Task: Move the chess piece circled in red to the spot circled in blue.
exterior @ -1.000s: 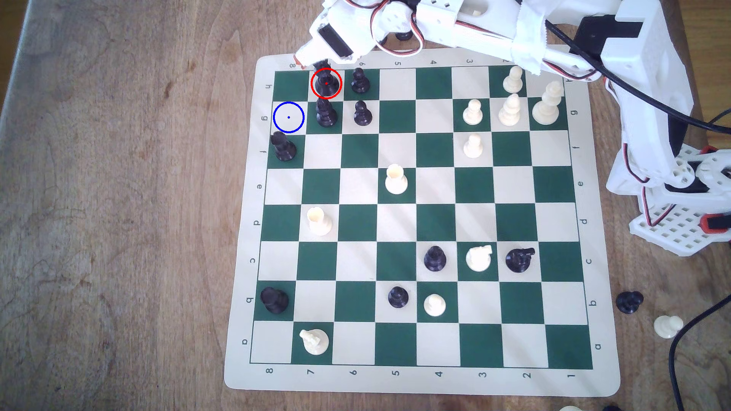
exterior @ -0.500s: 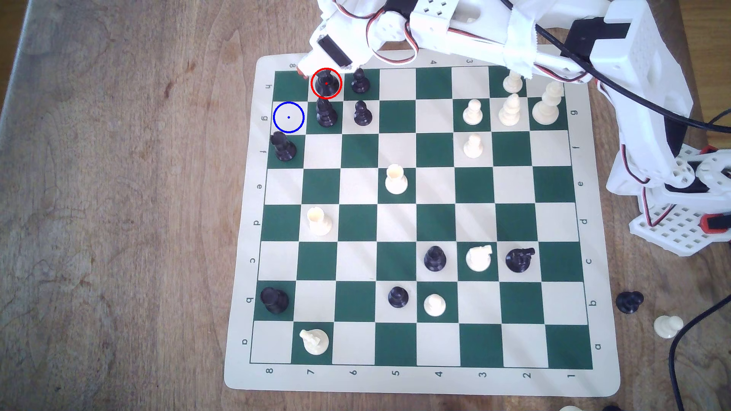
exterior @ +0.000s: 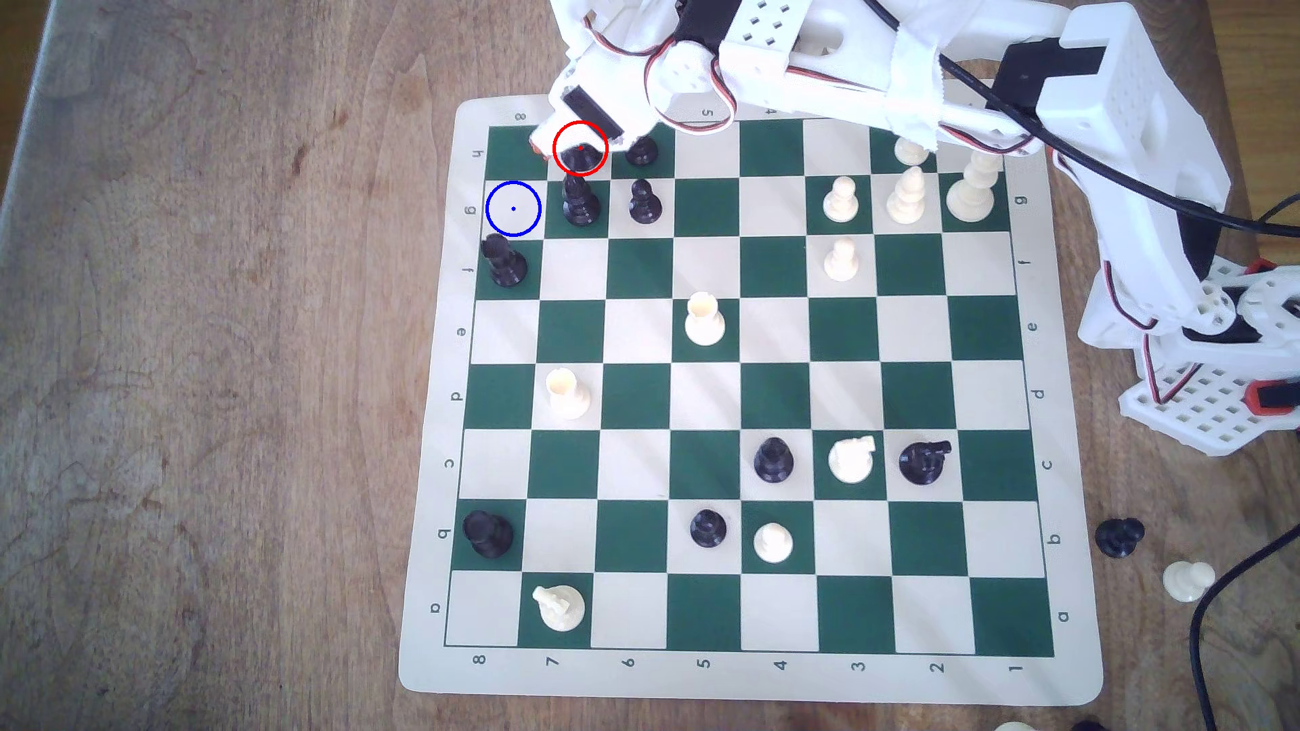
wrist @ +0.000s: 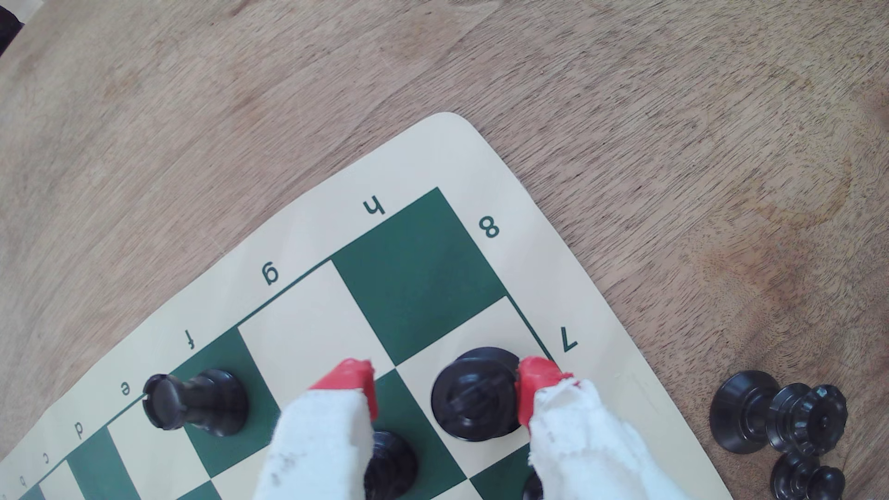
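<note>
A white 3D-printed robot arm reaches across a green-and-cream roll-up chessboard on a brown wooden surface, its red-tipped, cloth-wrapped claw lowered around the tall black chess piece with a wide round base and small cross-like tip, which stands upright on the red-ringed cream square in the board's far row, second from the exterior view's left.

In the wrist view one red fingertip sits against the piece's side, while the other is apart from it, over the neighbouring green square. The claw is spread, not yet clamped on anything.

The task appears to be at its start: the claw brackets the piece, but the pinch, lift and carry remain. The target, a bare cream square marked by a thin blue ring with a centre dot, lies just diagonally nearer and to the exterior view's left of the piece.

A shorter black piece with a collared head stands on the square right of the blue ring, and a black flat-topped rook just near of it, leaving tight clearance.

No containers appear; several captured pieces lie loose on the surface beside the board.
</note>
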Motion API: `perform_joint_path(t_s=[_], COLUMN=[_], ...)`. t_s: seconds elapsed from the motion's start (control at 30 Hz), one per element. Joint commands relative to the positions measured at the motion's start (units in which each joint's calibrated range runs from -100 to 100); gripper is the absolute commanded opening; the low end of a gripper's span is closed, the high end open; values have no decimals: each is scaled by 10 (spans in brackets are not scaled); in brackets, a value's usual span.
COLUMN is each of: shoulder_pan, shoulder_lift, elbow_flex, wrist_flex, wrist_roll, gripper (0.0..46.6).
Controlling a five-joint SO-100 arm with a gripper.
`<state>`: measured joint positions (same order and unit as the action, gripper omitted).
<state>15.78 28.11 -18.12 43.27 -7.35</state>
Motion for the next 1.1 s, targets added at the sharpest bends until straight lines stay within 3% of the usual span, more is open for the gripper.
perform_joint_path(t_s=[0.0,0.1,0.3,0.5,1.07], shoulder_pan=[-2,-3,-4,-6,-26], shoulder_lift=[-21,-21,-20,-24,-136], elbow_flex=[-60,-60,-57,-61,-123], wrist_flex=[-8,-6,4,10,90], wrist_roll=[1,3,10,12,11], gripper=[137,120,43,7,3])
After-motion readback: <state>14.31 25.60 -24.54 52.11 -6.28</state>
